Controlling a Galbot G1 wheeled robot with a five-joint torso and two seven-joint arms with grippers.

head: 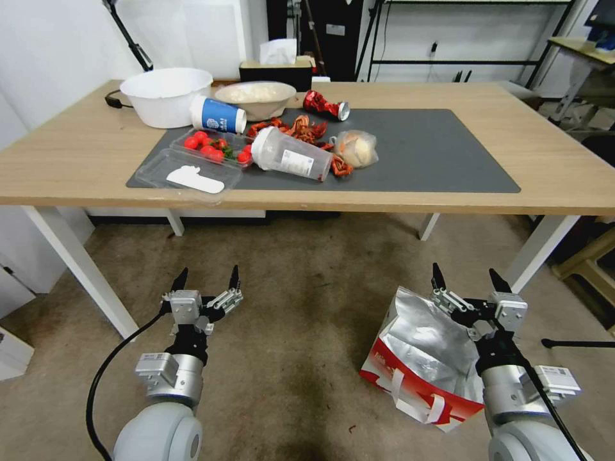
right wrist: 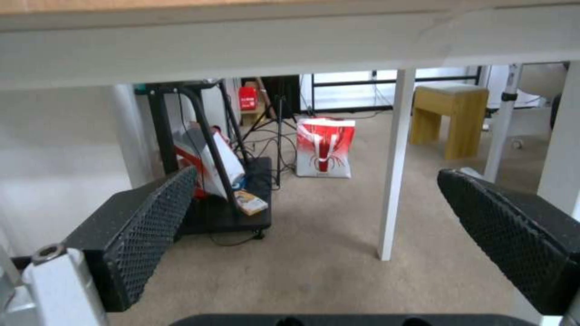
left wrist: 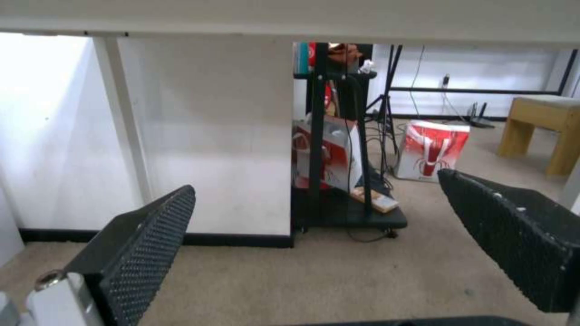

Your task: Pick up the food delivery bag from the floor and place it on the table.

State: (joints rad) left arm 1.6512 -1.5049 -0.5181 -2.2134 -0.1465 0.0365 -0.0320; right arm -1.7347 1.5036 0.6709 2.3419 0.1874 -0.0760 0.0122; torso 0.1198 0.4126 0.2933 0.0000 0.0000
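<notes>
The food delivery bag (head: 423,358) stands on the floor (head: 307,307) at the lower right, its mouth open so the silver foil lining shows above the red-and-white side and white strap handles. My right gripper (head: 467,274) hangs open over the bag's right edge, fingers pointing toward the table and holding nothing; in the right wrist view it (right wrist: 317,172) looks under the tabletop. My left gripper (head: 208,275) (left wrist: 315,181) is open and empty over bare floor at the left. The table (head: 77,160), light wood with a dark grey mat (head: 435,153), stands just ahead.
The mat's left half holds cups, a tomato tray (head: 214,146) and food scraps. White table legs (head: 77,262) (right wrist: 393,167) stand ahead. Beyond the table are a black stand (left wrist: 338,181), another red-and-white bag (right wrist: 324,147) and a wooden stool (right wrist: 450,117).
</notes>
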